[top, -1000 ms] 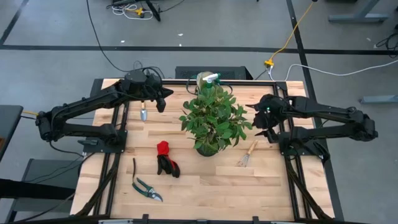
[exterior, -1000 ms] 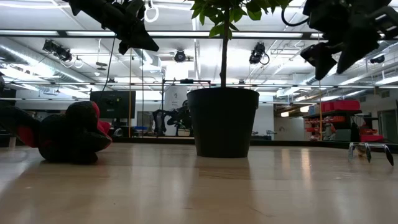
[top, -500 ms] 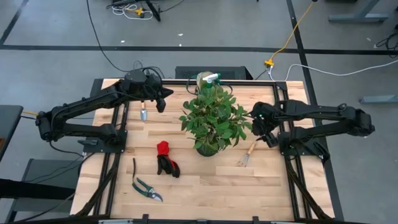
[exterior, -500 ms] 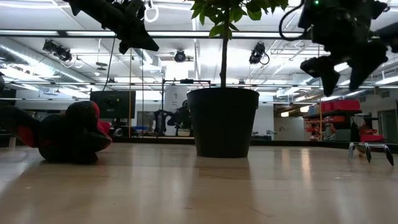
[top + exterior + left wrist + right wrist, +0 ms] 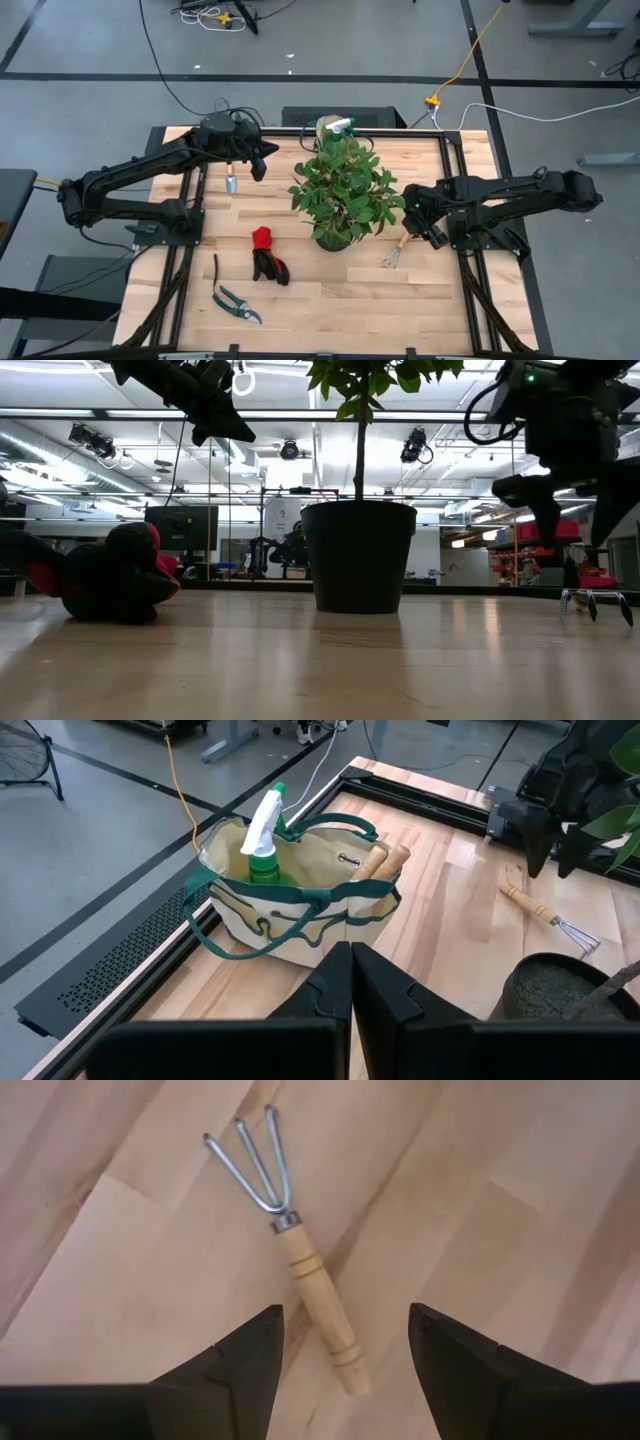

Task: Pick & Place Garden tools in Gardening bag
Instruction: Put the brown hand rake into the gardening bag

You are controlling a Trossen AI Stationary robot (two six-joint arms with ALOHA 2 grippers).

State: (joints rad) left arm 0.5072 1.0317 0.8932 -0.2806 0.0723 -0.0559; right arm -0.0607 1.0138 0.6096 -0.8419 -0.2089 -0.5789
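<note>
three curved steel tines (image 5: 248, 1162), smooth ringed wooden handle (image 5: 322, 1316)

Left gripper (image 5: 262, 160) is held raised over the table's far left part, fingers (image 5: 340, 982) pressed together. Right gripper (image 5: 340, 1342) is lowered near the right edge, pointed downward, fingers (image 5: 240, 1355) spread apart, nothing clasped.
</note>
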